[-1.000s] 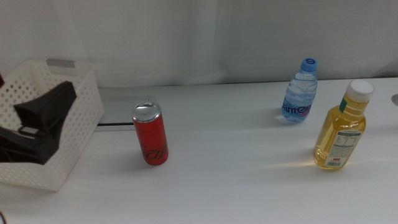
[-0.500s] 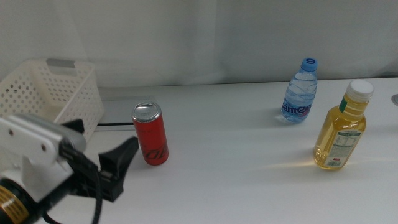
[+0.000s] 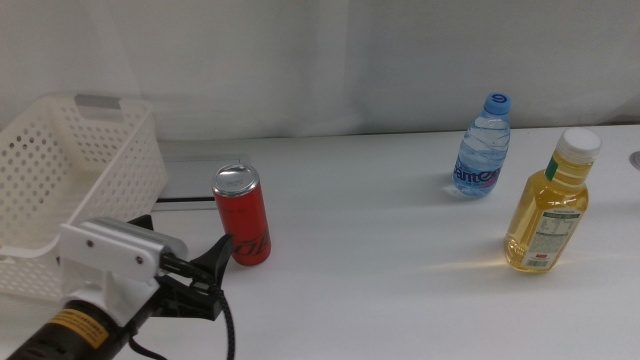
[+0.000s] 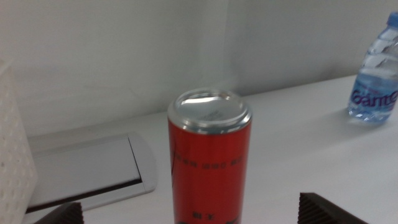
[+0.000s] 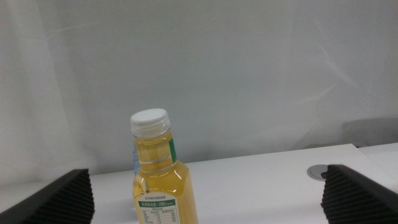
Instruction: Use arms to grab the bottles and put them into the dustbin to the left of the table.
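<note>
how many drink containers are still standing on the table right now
3. The red can stands near the dustbin, just ahead of the left gripper. The water bottle stands far right at the back, the yellow bottle just in front of it.

1. Left gripper [image 3: 205, 275] low at the table's [image 3: 380, 290] front-left, jaws wide apart; red can [image 3: 241, 214] upright just ahead, lined up with the gap between them, bare tabletop on both its sides.
2. White perforated dustbin [image 3: 75, 190] fills the left edge, close beside the can; narrow lane between them.
3. Grey hatch [image 3: 190, 175] lies flat behind the can, no obstruction.
4. Wide open tabletop from the can to the water bottle [image 3: 482, 146].
5. Yellow-liquid bottle [image 3: 550, 204] near the right edge, in front of the water bottle, clear gap between them; right jaws spread wide either side of it.
</note>
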`<state>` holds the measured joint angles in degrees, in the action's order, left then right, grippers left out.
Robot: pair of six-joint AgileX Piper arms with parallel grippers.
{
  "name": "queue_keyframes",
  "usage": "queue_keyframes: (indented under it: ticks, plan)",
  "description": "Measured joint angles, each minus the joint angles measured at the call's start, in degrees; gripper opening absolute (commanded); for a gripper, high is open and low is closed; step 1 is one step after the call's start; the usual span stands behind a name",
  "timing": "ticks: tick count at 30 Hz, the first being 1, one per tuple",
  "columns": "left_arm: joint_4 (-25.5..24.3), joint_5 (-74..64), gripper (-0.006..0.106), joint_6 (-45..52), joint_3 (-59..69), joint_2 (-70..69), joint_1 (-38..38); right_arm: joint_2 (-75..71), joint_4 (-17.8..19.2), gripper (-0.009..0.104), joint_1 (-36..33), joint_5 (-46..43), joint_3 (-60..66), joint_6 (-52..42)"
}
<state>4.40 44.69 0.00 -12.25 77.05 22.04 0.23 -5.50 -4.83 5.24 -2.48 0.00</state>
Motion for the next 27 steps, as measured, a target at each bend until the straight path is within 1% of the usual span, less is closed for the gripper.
queue_keyframes:
  ticks: [6,10,16,27]
  plan:
    - [0.0,9.8,0.09,-0.3,0.0,10.5,0.0,0.0,0.0,0.103,0.0,0.0,0.0,0.0]
    - [0.0,15.8,0.09,-3.9,-1.0,16.0,0.0,0.0,0.0,0.103,0.0,0.0,0.0,0.0]
    - [-2.4,17.2,0.09,-5.2,-6.2,22.8,0.0,0.0,0.0,0.103,0.0,0.0,0.0,0.0]
    - [-3.9,17.1,0.09,-6.9,-13.2,30.3,0.0,0.0,0.0,0.103,0.0,0.0,0.0,0.0]
